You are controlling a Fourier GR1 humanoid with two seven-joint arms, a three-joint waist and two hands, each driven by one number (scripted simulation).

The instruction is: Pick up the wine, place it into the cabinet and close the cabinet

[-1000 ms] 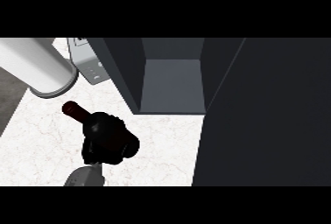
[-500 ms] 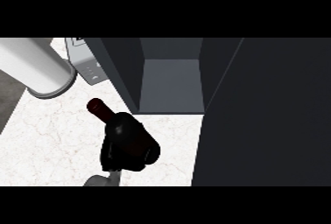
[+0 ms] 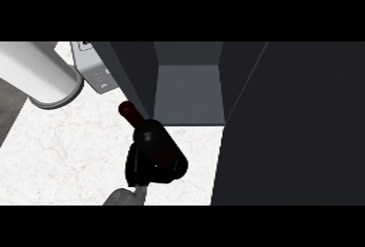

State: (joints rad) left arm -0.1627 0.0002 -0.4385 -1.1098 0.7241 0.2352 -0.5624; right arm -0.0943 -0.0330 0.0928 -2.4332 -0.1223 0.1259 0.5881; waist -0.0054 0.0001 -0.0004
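Head view. Only one robot hand (image 3: pixel 151 166) shows, entering at 6 o'clock on a grey forearm (image 3: pixel 127 197); which side it belongs to cannot be told from its position alone, taken here as the left. Its black fingers are curled round the body of the wine (image 3: pixel 146 132), pinching it near the base. The bottle lies tilted, its dark red neck pointing toward 11 o'clock, above the white marble counter (image 3: pixel 64 149). The neck tip sits just beside the front edge of the open cabinet (image 3: pixel 187 91), at the left wall of its grey interior. The cabinet door (image 3: pixel 299 125) stands open at 3 o'clock. At 10 o'clock, a white cylinder (image 3: pixel 39 75) rests on the counter, with a small grey appliance (image 3: pixel 96 72) just beside it.
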